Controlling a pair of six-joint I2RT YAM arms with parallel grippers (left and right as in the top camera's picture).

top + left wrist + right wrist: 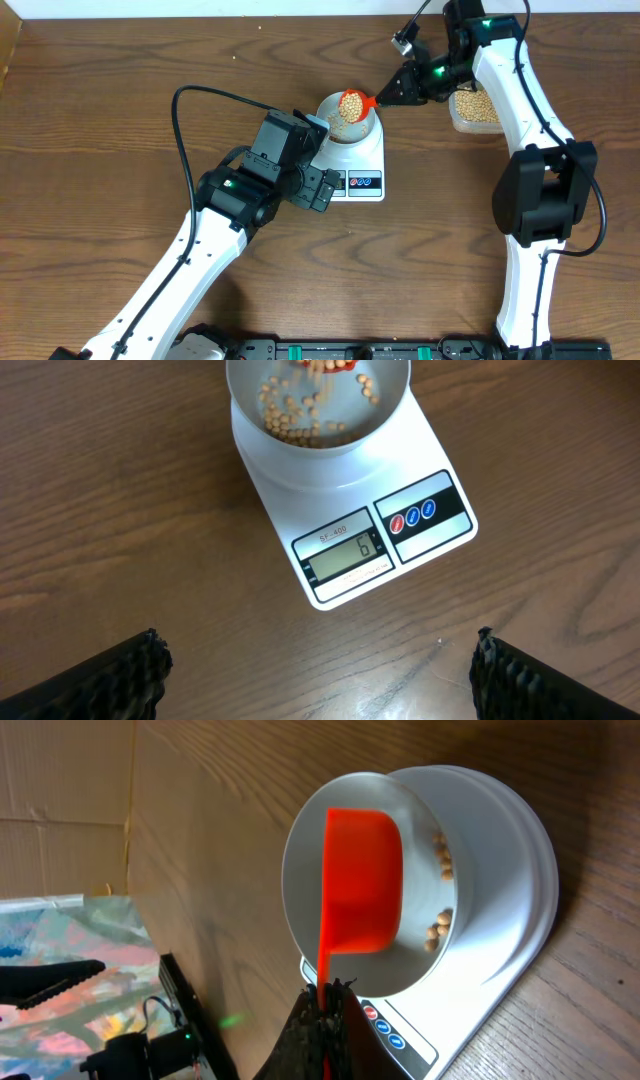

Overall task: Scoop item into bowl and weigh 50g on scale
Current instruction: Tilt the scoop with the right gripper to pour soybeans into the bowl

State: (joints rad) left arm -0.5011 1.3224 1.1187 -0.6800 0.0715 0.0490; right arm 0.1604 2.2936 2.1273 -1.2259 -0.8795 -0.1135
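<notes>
A white bowl (349,121) stands on the white scale (372,158), whose display (345,553) faces the left wrist camera. Tan beans (300,418) lie scattered in the bowl (318,405). My right gripper (395,92) is shut on the handle of an orange scoop (353,102), which is tilted over the bowl with beans in it. In the right wrist view the scoop (362,880) is seen from below, over the bowl (300,870), a few beans (440,925) beside it. My left gripper (320,678) is open over bare table just in front of the scale (290,485), holding nothing.
A clear container of beans (476,108) sits at the back right, partly behind the right arm. The left arm stretches from the front left toward the scale. Cardboard and a patterned surface lie beyond the table edge in the right wrist view.
</notes>
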